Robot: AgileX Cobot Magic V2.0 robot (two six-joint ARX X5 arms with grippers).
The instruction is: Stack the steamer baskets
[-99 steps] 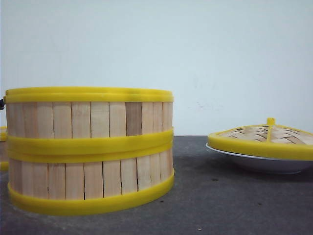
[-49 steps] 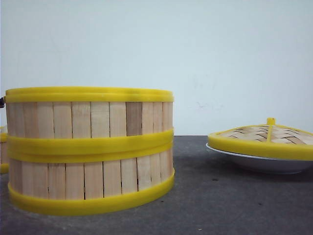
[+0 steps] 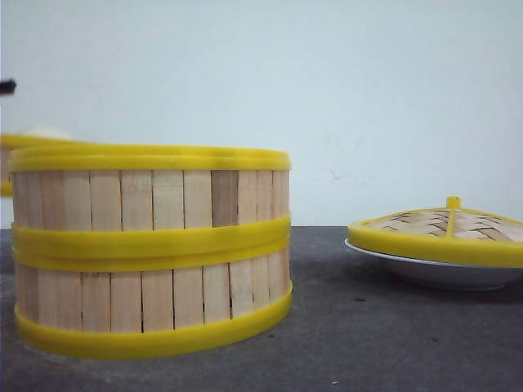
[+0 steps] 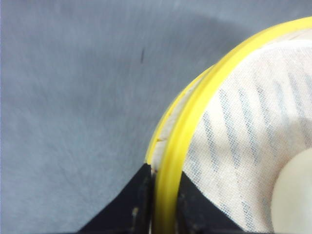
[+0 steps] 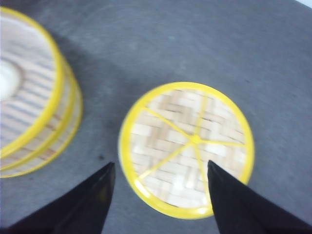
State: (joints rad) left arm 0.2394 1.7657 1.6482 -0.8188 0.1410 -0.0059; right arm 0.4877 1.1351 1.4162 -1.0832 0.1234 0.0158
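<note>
Left hand [image 4: 161, 214] grips third basket's [image 3: 20, 143] rim, raised just left of the two-basket stack [image 3: 151, 249].

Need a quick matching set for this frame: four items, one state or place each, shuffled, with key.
Items:
1. third basket
2. two-basket stack
3. woven lid
4. right gripper

States:
A. open above the lid
B. resting on a white plate
C. standing on the table
D. rim clamped in the left gripper, raised

Pairs: 1-D, 2-C, 3-B, 4-A
</note>
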